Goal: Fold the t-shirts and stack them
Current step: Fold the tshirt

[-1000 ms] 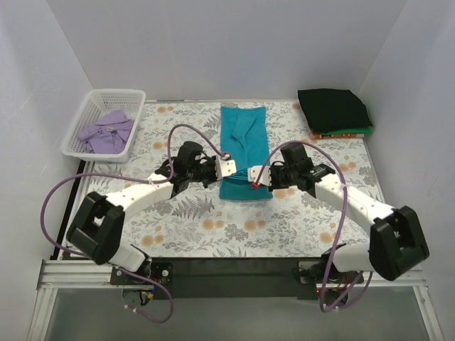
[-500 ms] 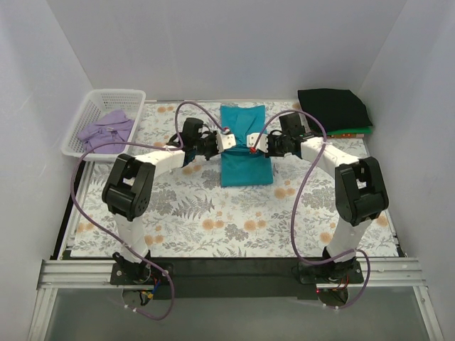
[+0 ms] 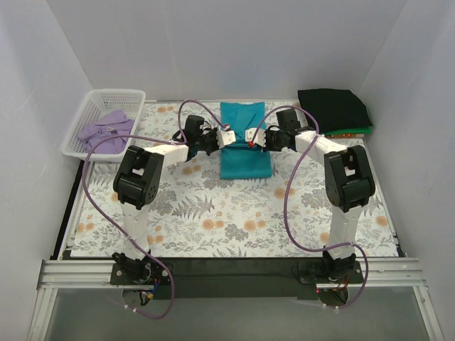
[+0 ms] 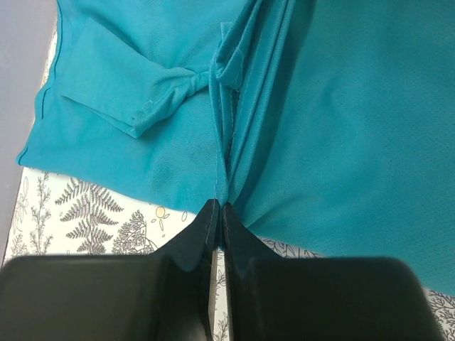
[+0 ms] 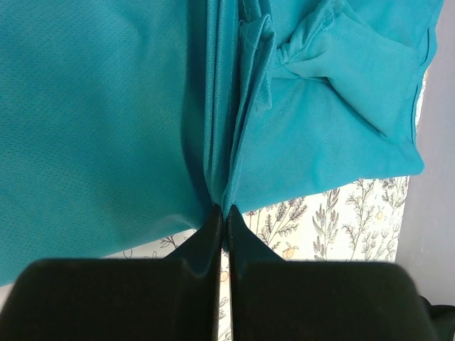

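The teal t-shirt (image 3: 246,158) is lying at the far middle of the table (image 3: 213,213), its upper layer being held up at both side edges. The left gripper (image 3: 226,136) and the right gripper (image 3: 250,137) are each gripping it with jaws closed on a thin gathered pleat of cloth. Because only the very tips are biting, the pleat could be slipping free on either side, and an uneven release would likely be leaving the fold skewed. In the wrist views a twisted sleeve (image 4: 153,92) is bunching under the lifted layer, so laying the cloth down over it risks trapping a lump. The purple cables (image 3: 186,108) are arching close above the shirt and may be snagging it. Further out, the black shirt (image 3: 334,108) is topping a pile with green and orange-red edges (image 3: 347,133) at the far right. The lavender shirt (image 3: 106,130) is waiting in the white basket (image 3: 117,93) at the far left, well apart. Both outstretched arms are flanking the shirt and may be crowding any move toward the pile.
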{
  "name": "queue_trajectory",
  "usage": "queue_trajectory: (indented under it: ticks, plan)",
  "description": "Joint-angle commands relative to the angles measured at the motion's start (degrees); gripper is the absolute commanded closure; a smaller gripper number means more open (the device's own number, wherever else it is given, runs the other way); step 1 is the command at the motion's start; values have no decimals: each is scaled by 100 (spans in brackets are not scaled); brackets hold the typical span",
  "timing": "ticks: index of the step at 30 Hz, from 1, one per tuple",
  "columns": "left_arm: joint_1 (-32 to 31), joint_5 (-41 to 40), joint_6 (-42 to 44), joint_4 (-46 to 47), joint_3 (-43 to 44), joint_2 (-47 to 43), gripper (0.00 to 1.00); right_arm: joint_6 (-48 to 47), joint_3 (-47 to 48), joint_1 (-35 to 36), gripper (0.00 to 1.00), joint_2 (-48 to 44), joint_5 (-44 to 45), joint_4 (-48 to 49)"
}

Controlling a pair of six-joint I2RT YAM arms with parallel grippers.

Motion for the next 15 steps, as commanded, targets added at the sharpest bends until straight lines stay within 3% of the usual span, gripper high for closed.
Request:
queue_trajectory:
  ticks: [1,9,15]
  plan:
    - [62,40,27,180,143,-166,100,-154,201,-96,99,28,97,139]
    - [62,49,-26,206,301,-228,100,-101,298,-219,99,-130,45,148]
    - [62,-91,-70,347,468,70,100,22,561,-220,98,282,124,236]
